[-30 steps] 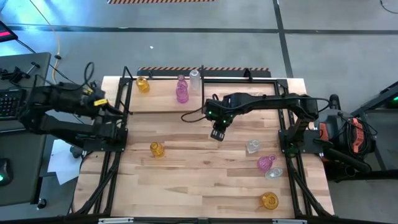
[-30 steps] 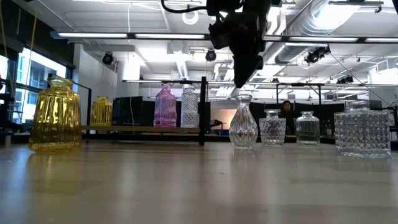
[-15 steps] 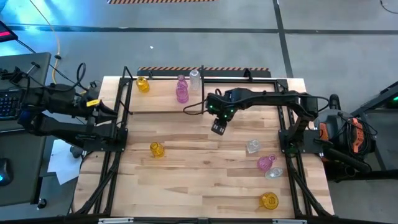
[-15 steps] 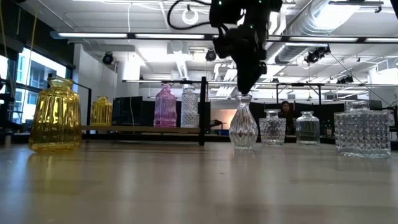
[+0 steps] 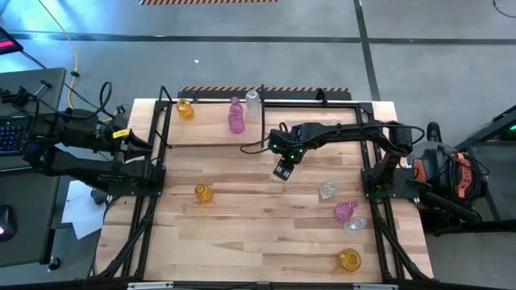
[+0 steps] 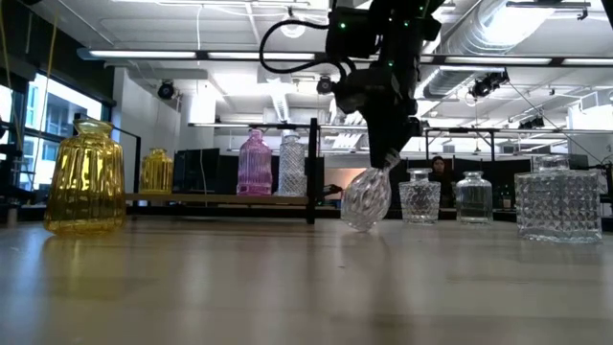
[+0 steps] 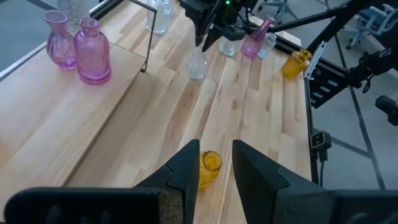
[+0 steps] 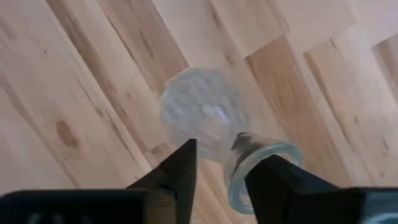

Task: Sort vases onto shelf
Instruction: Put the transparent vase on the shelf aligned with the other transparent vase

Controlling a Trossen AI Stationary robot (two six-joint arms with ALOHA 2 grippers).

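One jaw of the right gripper is set over or in the mouth of a clear vase, and the other is outside it. It cannot be told if the rim is squeezed tight or only loosely held. The vase is tipped over to one side, and its round bottom is seen low, right by the bench. In the high view this spot is found near the middle of the frame, just below the shelf.

Jaws of the left gripper are kept apart, and nothing is held between them. This gripper is parked at the left edge of the bench, in the middle left of the high view.

The shelf is laid across the upper part of the high view. Four vases are stood on it: a yellow vase at the upper left, two pink vases beside it, and a clear one next to those.

More vases are spread on the bench. A small yellow vase is seen left of the middle. A clear vase, a pink vase, another clear one and a yellow one are grouped at the lower right.
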